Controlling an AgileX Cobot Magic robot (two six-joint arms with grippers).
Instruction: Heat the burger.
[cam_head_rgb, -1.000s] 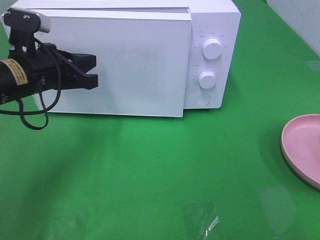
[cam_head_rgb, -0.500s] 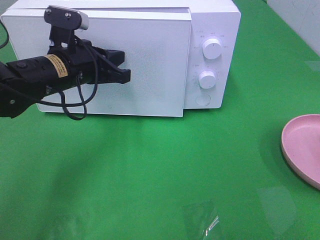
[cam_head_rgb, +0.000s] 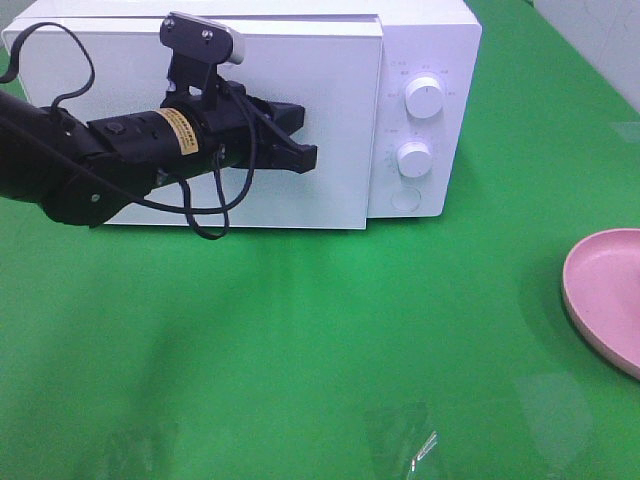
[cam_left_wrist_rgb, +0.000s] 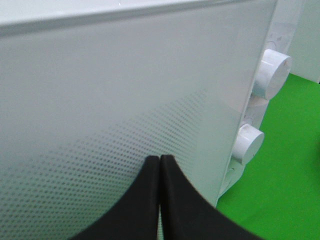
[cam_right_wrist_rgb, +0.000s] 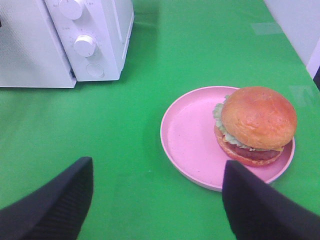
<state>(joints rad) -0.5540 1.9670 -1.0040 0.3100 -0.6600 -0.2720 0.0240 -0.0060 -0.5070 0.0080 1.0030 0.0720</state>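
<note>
Black left arm (cam_head_rgb: 90, 165), yellow label (cam_head_rgb: 180, 133), looped black cables, white wrist camera (cam_head_rgb: 205, 37); black end effector (cam_head_rgb: 300, 150).

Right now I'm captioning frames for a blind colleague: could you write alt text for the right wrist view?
A burger sits on a pink plate on a green table. A white microwave stands behind.
</note>
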